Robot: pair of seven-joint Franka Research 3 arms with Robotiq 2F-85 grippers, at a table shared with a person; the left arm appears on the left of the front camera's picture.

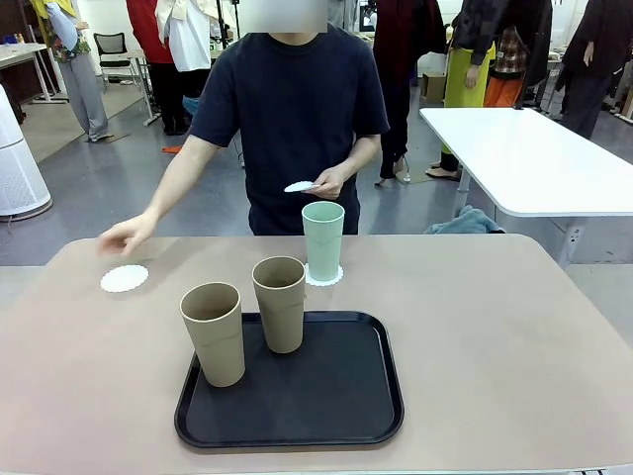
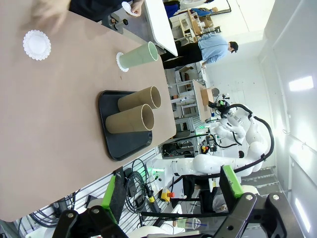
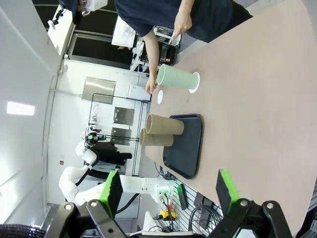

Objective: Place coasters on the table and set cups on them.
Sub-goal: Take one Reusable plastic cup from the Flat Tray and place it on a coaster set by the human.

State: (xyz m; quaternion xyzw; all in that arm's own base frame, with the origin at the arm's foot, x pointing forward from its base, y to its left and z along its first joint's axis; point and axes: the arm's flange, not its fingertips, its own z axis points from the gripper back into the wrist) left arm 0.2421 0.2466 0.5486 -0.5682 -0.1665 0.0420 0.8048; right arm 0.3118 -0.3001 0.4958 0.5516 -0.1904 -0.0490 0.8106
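Tray (image 1: 336, 421) holds two tan cups (image 1: 280, 304); behind it, mint cup (image 1: 322, 240) on coaster (image 1: 323, 278); second coaster (image 1: 124, 278) off its left, third coaster (image 1: 300, 186) perhaps in person's hand (image 1: 328, 182). Wide open: left gripper (image 2: 170, 188), right gripper (image 3: 169, 186).

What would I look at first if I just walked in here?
Probably the mint green cup, standing on a lacy white coaster near the middle of the table. Closer to the camera, two tan cups stand on a black tray. The person across has one hand close to another coaster on the table and holds a third coaster.
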